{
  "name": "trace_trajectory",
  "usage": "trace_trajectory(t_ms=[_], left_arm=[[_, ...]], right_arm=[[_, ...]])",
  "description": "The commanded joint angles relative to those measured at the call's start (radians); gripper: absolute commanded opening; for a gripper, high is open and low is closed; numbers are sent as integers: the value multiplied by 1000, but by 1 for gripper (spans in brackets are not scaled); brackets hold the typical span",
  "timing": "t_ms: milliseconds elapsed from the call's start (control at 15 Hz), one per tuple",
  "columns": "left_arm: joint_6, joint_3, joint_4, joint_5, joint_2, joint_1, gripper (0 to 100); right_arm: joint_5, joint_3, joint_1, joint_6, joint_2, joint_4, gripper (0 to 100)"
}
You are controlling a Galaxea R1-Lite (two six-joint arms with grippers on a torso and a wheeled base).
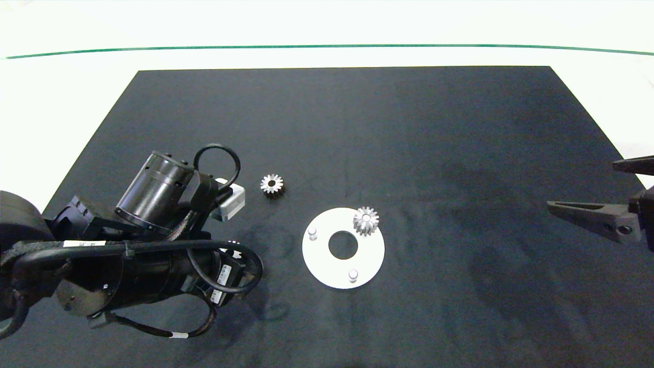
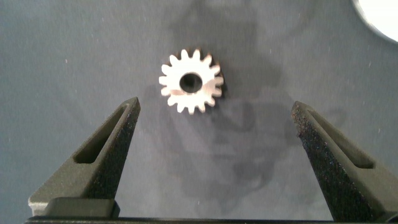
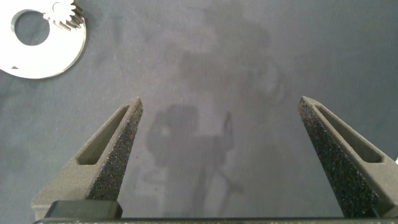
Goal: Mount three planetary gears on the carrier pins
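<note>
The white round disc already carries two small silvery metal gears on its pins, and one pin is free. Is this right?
Not quite. The flat white round disc carries only one small silvery metal gear; two pins stand free. The head view shows this. A second gear lies on the dark mat, and a third lies below the open left hand.

- The setting looks like a robotics lab or test bench, not a home or shop.
- A plain white tabletop carries a large black mat as the work surface, with a thin green line marking the far side.
- Two dark robot arms reach in from either edge, one with exposed cables and label stickers.
- The only things laid out are machine parts: small metal gears and a white disc with pegs.
</note>
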Motion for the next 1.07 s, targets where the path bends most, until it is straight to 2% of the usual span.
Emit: trace_trajectory(t_ms=[67,533,1067], left_arm=[[1,13,-30,1,16,3,100],[8,30,-82,1,49,44,100],[10,40,-99,1,59,39,100]], right_arm=[[1,2,0,-2,-1,2,100],[-4,10,0,-3,-18,2,100],[-4,20,0,-3,-37,-1,100]])
